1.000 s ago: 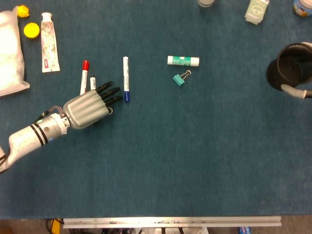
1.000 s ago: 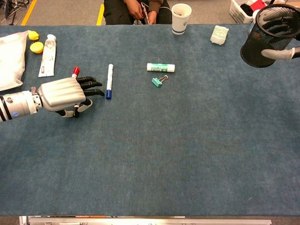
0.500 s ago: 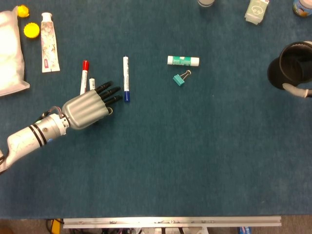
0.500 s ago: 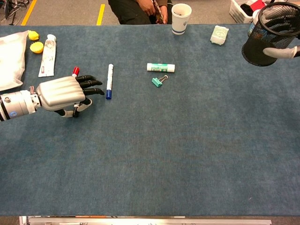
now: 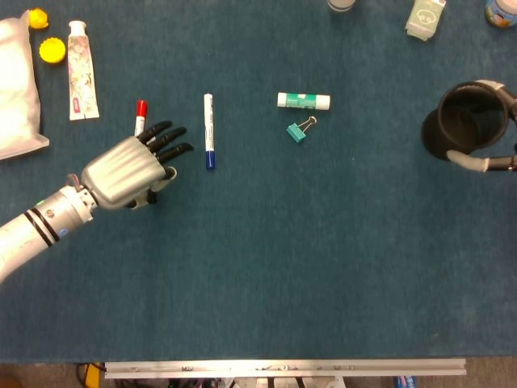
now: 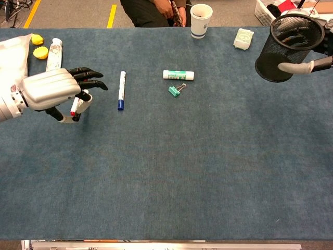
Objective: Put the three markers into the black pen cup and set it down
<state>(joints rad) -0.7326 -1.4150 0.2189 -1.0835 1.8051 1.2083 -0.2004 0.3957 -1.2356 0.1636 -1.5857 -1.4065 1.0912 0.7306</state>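
Note:
My left hand [image 5: 125, 174] [image 6: 49, 91] hovers over the left of the table and pinches a white marker [image 6: 76, 105] under its palm, between thumb and fingers. A red-capped marker [image 5: 140, 113] lies just beyond that hand's fingertips; in the chest view the hand partly hides it. To the right of the hand lies a blue-capped marker [image 5: 208, 129] [image 6: 121, 89], untouched. At the far right my right hand [image 5: 485, 160] [image 6: 304, 65] grips the black mesh pen cup [image 5: 467, 121] [image 6: 283, 47], which is held above the table and tilted. Most of that hand is out of frame.
A green glue stick [image 5: 303, 100] and a teal binder clip [image 5: 297, 132] lie mid-table. A tube [image 5: 81, 69], yellow caps [image 5: 52, 50] and a white bag [image 5: 16, 89] sit at far left. A paper cup [image 6: 201, 18] and a white packet [image 6: 243, 37] stand along the far edge.
My left hand has risen and drawn back to the left, taking the white marker off the table. The right hand has carried the pen cup leftward and lower in the frame.

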